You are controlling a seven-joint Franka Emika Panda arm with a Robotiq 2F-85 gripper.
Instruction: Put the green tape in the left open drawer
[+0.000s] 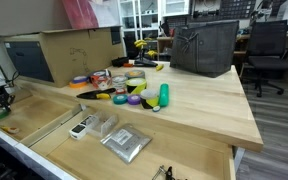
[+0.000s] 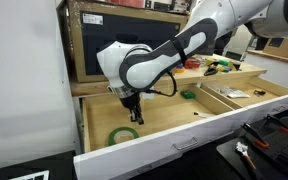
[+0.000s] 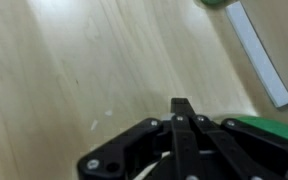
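- the green tape (image 2: 122, 135) is lying flat on the wood bottom of the left open drawer (image 2: 159, 125), near its front wall.
- the gripper (image 2: 134, 116) is hanging low over the drawer bottom, just beside the tape on its far side. i cannot tell if it is touching the tape.
- in the wrist view the two black fingers (image 3: 176, 118) are pressing together at the tips, so the jaws are closed and holding nothing.
- in that view the tape (image 3: 269, 130) is peeking out to the right of the fingers, partly hidden behind them.
- a white strip (image 3: 259, 55) is lying on the wood farther off.
- on the table top a green bottle (image 1: 164, 95) is sitting beside yellow and purple tape rolls (image 1: 134, 88).
- the other drawer (image 1: 184, 150) is holding clear boxes (image 1: 97, 125) and a silver pouch (image 1: 126, 143).
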